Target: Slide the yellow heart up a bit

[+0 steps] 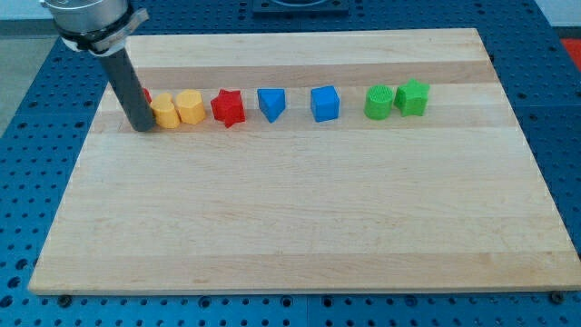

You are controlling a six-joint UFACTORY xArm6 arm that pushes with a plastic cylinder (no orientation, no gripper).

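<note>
A pale wooden worktop, showing lengthwise grain and faint plank seams, is lying on a blue perforated base. Toward its twelve o'clock edge, a row of small matte plastic blocks is running across the view.

My tip, the lower end of a straight dark rod hanging from a metallic collar, is resting at the row's nine o'clock end. There is no pincer on this arm, so there is nothing to report as open or closed.

A red block is peeking out from behind the rod; too little is showing to tell its shape. Just at three o'clock of my tip, apparently touching the rod, the yellow heart is sitting with rounded lobes. Pressing against its three o'clock side is a yellow faceted block.

Continuing toward three o'clock, a red star is standing a little apart, then a blue wedge-like block, then a blue cube. Further along, a green ribbed rounded block is touching a green star.
</note>
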